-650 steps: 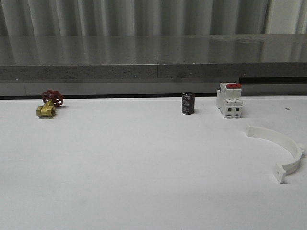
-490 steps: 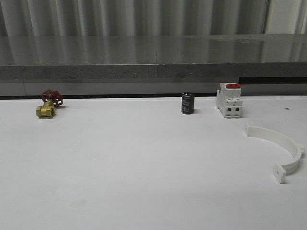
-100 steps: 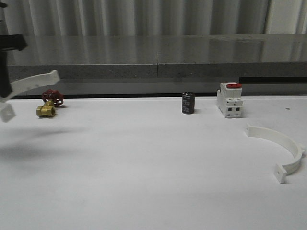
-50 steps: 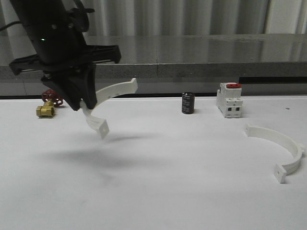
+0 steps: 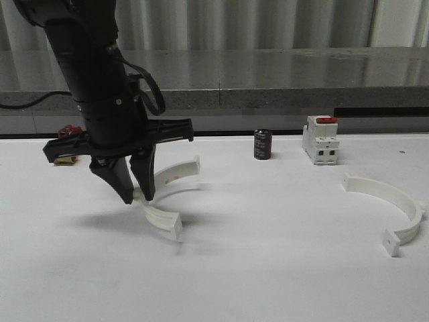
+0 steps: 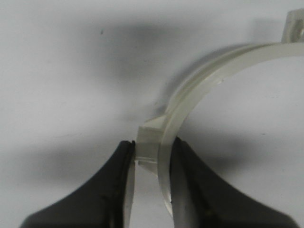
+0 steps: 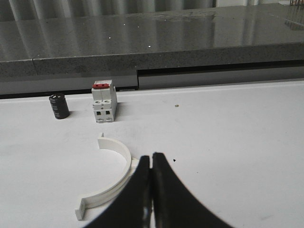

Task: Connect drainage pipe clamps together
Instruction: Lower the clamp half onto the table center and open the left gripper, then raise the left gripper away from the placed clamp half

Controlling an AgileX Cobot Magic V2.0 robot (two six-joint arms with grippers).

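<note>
Left arm descends from 11 o'clock of the front view, wrist pointing down, black claw [image 5: 137, 196] low over the tabletop [image 5: 268, 268]. Its fingers [image 6: 114, 190] are closed on the mid-arc of one clamp half [image 5: 167, 201]. Right claw [image 7: 151, 185]: fingers pressed together, nothing between them, tips toward 12 o'clock.

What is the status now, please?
Left gripper shut on one clamp half, low over the table. Right gripper shut, empty, beside other clamp half. Nothing between halves.
</note>
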